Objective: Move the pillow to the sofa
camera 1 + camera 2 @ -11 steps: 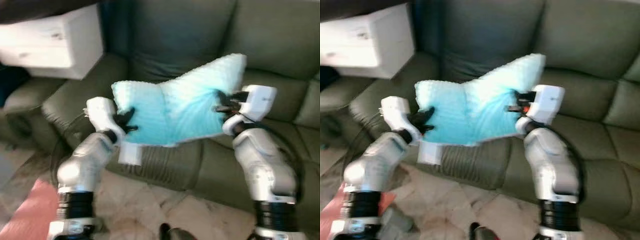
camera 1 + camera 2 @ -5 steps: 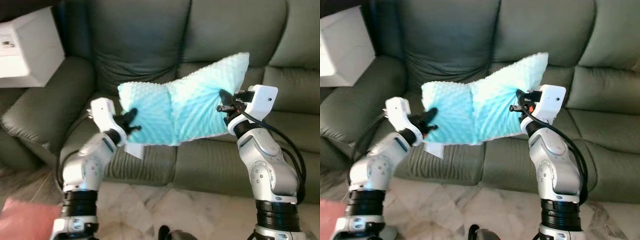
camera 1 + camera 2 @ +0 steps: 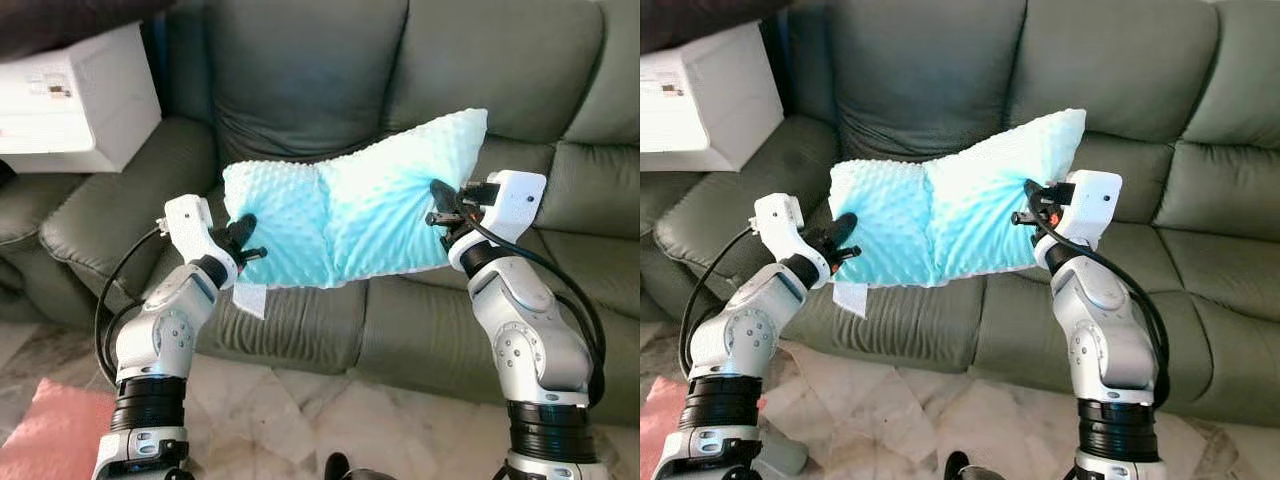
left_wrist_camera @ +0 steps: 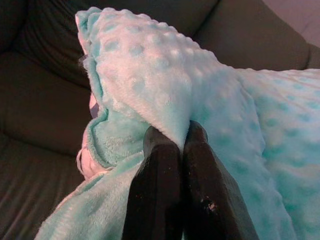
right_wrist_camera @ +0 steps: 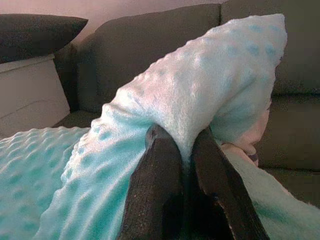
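Left eye view: pillow (image 3: 350,210) pinched between left gripper (image 3: 243,240) and right gripper (image 3: 441,205), above sofa (image 3: 300,90).

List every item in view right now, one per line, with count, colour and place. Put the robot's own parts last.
Dotted plush turquoise pillow: one, turquoise, held in the air between both grippers, in front of the sofa seat.
Dark grey-green leather sofa: one, grey-green, behind and below the pillow.
White box-shaped cabinet: one, white, beside the sofa's arm on the robot's left.
Pink rug: one, pink, on the marble floor at lower left.
White label tag: one, white, hanging from the pillow's lower edge.
Left gripper: one, black fingers, shut on the pillow's left end.
Right gripper: one, black fingers, shut on the pillow's right end.
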`<state>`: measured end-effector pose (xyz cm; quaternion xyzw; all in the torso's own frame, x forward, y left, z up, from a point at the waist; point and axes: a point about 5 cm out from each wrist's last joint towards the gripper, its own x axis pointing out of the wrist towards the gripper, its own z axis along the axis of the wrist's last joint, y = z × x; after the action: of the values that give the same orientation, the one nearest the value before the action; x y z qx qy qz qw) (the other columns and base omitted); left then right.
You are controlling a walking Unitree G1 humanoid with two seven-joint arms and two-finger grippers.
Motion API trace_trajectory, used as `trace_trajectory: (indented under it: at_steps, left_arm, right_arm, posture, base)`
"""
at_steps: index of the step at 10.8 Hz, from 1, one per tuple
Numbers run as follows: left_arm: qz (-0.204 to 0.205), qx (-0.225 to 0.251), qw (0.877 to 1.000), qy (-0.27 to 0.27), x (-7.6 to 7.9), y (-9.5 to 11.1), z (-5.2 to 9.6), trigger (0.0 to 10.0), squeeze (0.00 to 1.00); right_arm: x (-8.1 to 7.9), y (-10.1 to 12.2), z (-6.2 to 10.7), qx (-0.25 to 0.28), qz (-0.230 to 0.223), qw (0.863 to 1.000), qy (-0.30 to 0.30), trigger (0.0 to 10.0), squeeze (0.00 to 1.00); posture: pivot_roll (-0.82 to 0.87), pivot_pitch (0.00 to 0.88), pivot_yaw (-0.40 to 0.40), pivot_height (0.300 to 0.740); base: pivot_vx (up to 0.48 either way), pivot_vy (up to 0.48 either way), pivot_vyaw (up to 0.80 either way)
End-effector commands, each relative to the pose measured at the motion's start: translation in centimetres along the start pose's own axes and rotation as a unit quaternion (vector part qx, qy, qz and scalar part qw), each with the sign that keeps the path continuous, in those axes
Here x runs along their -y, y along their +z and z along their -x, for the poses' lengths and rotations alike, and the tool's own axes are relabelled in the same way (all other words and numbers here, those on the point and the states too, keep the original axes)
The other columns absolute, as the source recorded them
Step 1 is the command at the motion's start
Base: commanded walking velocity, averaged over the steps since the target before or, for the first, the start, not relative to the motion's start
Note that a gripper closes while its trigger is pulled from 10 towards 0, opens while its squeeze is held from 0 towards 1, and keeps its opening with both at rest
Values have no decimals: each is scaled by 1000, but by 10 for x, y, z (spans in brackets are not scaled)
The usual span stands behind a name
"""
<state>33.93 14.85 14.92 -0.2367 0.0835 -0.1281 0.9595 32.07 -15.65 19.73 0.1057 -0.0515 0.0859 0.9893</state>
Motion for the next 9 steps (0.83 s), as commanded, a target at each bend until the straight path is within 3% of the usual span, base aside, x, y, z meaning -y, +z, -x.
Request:
trace_trajectory:
  at_steps: [1,7,8,9]
  left_arm:
    - [-3,5,1000,1,2,4,-2,0,0]
    - [5,1,1000,5,1,1,-3,0,0]
    - [15,6,1000,1,1,2,-4,0,0]
    - [18,9,1000,1,0,3,-4,0,0]
  right_arm:
    - [1,5,0,11,2,1000,-5,10000,0]
    - [2,5,-1,6,6,1000,-5,10000,0]
    - [2,6,-1,7,6,1000,-5,10000,0]
    - [2,6,-1,10,3,1000,-6,10000,0]
  posture:
    - [-166,110,-28,740]
    - [-168,102,-32,740]
    - [-170,104,-30,740]
    - [-170,104,-29,740]
  base:
    - [0,0,0]
    - [0,0,-729]
    - [262,394,-756]
    - [364,-311,-431]
